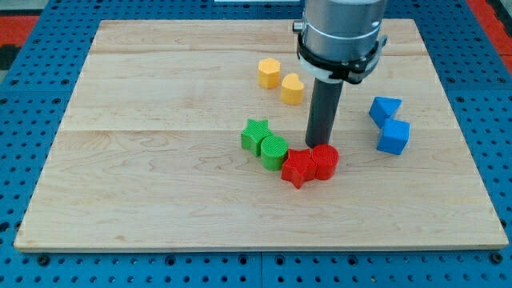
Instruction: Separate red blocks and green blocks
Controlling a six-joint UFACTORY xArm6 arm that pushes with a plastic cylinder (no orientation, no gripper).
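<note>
Camera view: you look down at a slant on a pale wooden tabletop [144, 176] resting on a blue perforated base [24, 268].
Arm: the grey metal wrist housing [340, 32] enters from the view's top, and the straight dark rod hangs down from it.
My tip [320, 145]: it is down at the tabletop, right behind the red pair, at or almost at the top edge of the red cylinder; you cannot tell from here whether it touches.
Grasp state: you cannot tell any; the arm ends in the bare rod alone.
Red plastic cylinder block [326, 161]: just toward the view's bottom from my tip, upright.
Red plastic star-shaped block [298, 168]: toward the view's bottom left of my tip, touching the red cylinder.
Green plastic cylinder block [274, 151]: to the view's left of my tip, just beside the red star, close enough that they seem to touch.
Green plastic star-shaped block [255, 134]: further to the view's left of my tip, pressed against the green cylinder.
Row: you see the two greens and two reds as one unbroken chain curving from the view's left to just below my tip.
Yellow plastic hexagon block [270, 73]: toward the view's top left of my tip, well apart.
Yellow plastic rounded block [293, 89]: beside the hexagon, nearer my tip; its exact shape is unclear.
Blue plastic angular block [385, 109]: to the view's right of my tip, apart from it.
Blue plastic cube-like block [393, 136]: to the view's right of my tip, touching the other blue one.
</note>
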